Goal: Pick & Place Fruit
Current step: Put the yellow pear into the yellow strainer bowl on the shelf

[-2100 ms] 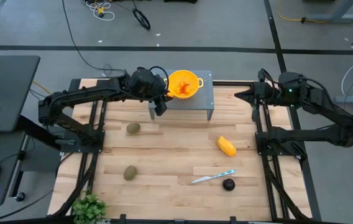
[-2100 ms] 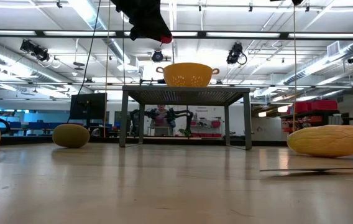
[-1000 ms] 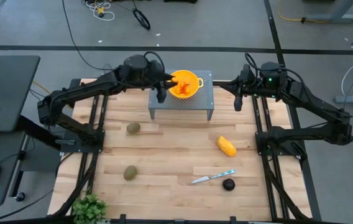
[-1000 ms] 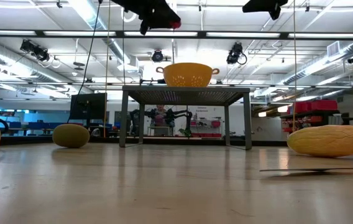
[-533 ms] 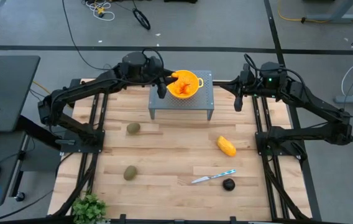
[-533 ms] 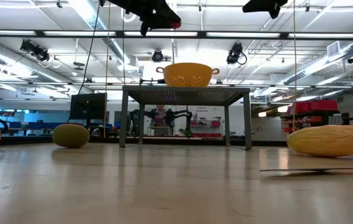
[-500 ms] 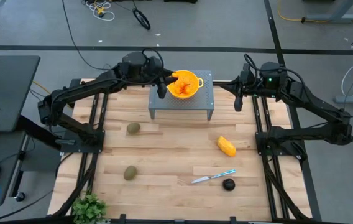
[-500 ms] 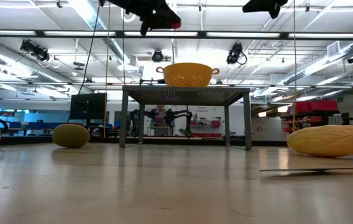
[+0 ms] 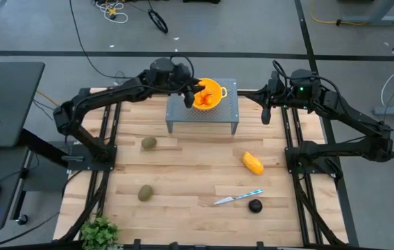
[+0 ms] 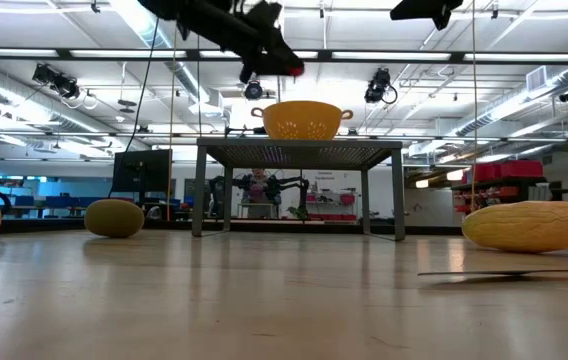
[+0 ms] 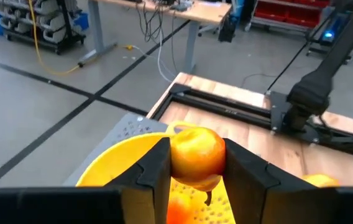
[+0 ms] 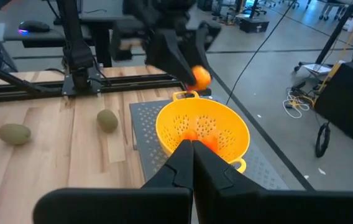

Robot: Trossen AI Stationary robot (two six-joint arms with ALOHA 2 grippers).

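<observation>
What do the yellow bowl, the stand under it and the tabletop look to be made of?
Yellow bowl: probably plastic, with an even matte colour and moulded holes and handles. Stand: looks like grey metal, a perforated sheet top on thin straight legs. Tabletop: wood, pale planks with visible grain and seams.

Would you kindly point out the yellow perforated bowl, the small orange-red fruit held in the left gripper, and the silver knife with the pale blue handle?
yellow perforated bowl (image 12: 221,119), right wrist view, on its inner wall.
small orange-red fruit (image 11: 196,153), left wrist view, on its front face between the fingers.
silver knife with pale blue handle (image 9: 229,200), high view, on the blade.
</observation>
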